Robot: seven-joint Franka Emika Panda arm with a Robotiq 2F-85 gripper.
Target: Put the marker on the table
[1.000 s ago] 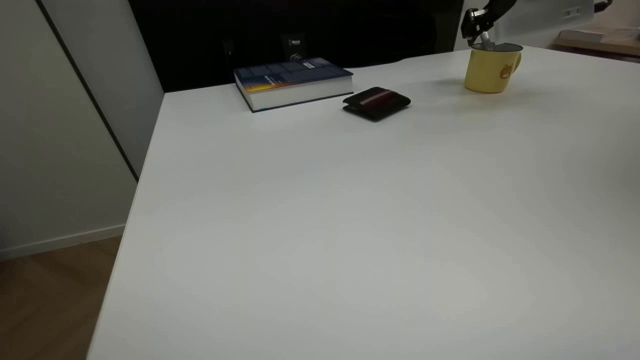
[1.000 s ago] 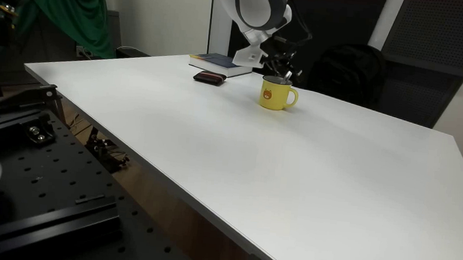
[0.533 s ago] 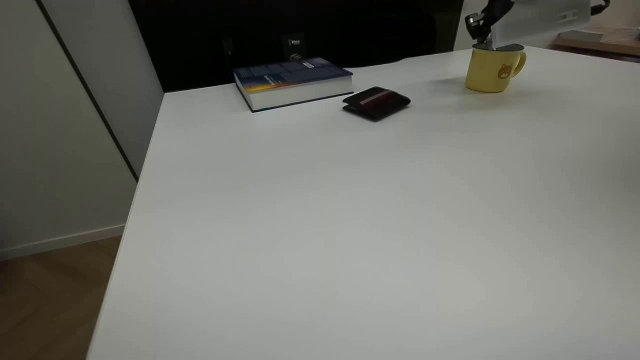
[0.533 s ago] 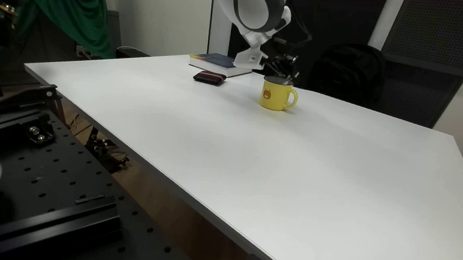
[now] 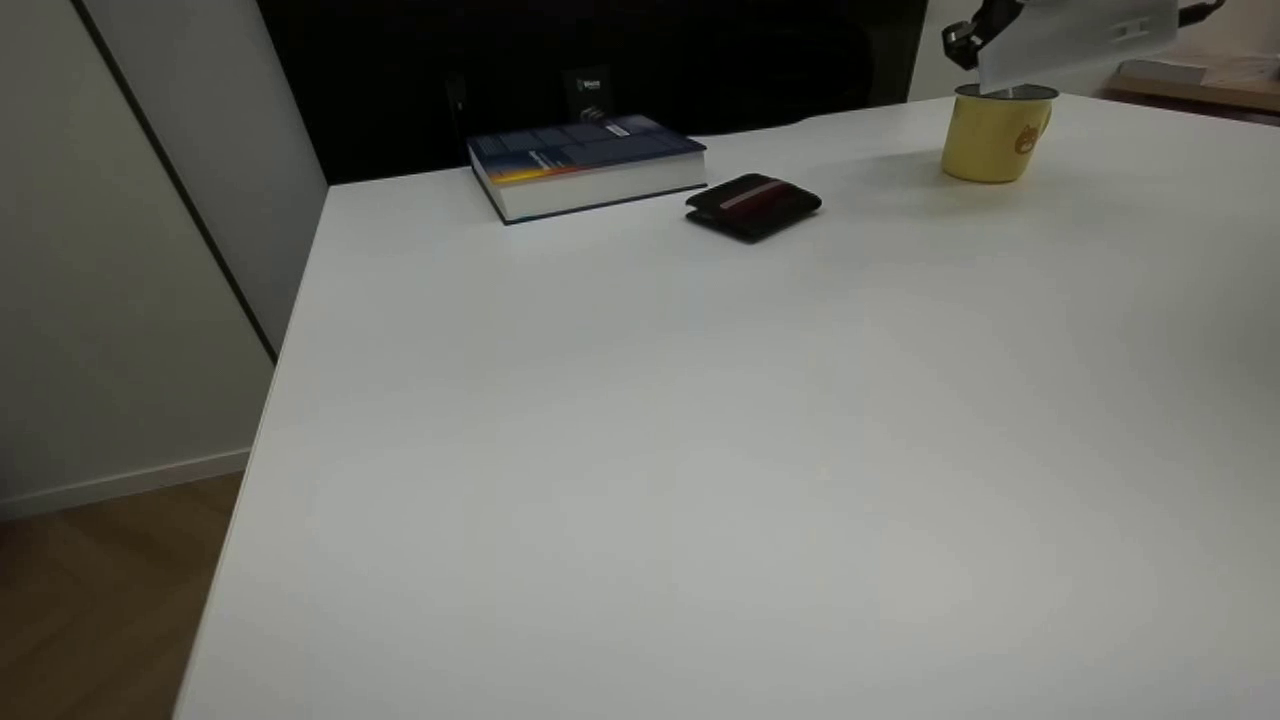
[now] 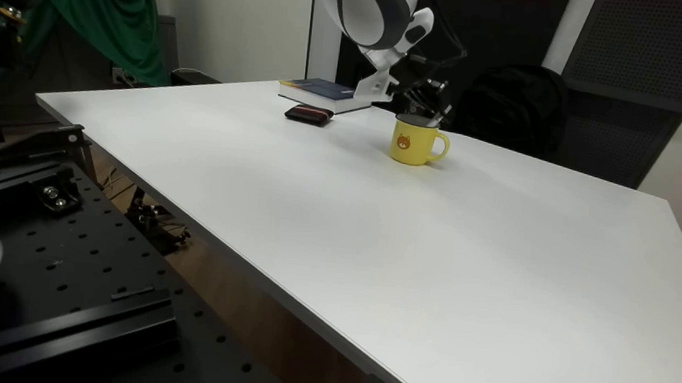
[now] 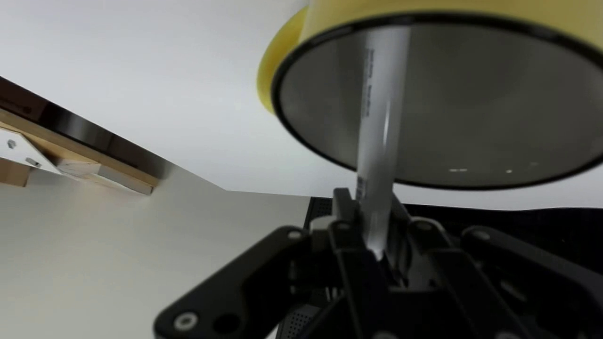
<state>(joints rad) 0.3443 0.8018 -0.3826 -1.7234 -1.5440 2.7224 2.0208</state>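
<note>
So the marker (image 7: 382,108) sits tilted with its lower end inside the yellow mug (image 6: 411,147), and its upper end is caught between the fingers (image 7: 345,207). In the wrist view you can see them pressed in on both sides of it, a proper pinch, with the tips near the mug's dark rim. The barrel looks whitish with tiny print down one side, way too small to read. The bottom end drops out of sight behind the mug's wall, so I can't tell whether it's touching anything down there.

The mug itself stands upright on the white counter (image 6: 433,253), with a little orange animal face on its side and a handle. In an exterior view the marker (image 6: 436,120) is just a pale sliver poking up from the mug, and the fingers are pretty much a dark jumble above it, so I'm going by the wrist view for the grip. The white and gray arm (image 6: 370,14) reaches over the far part of the counter.

Other stuff: a thick book (image 5: 590,165) with a dark blue cover, flat near the counter's far edge, and just beside it a black wallet (image 5: 752,208) with a red stripe and a paler one across the top. A dark backpack (image 6: 511,110) is behind the counter, and a green curtain (image 6: 102,14) hangs in the background.
</note>
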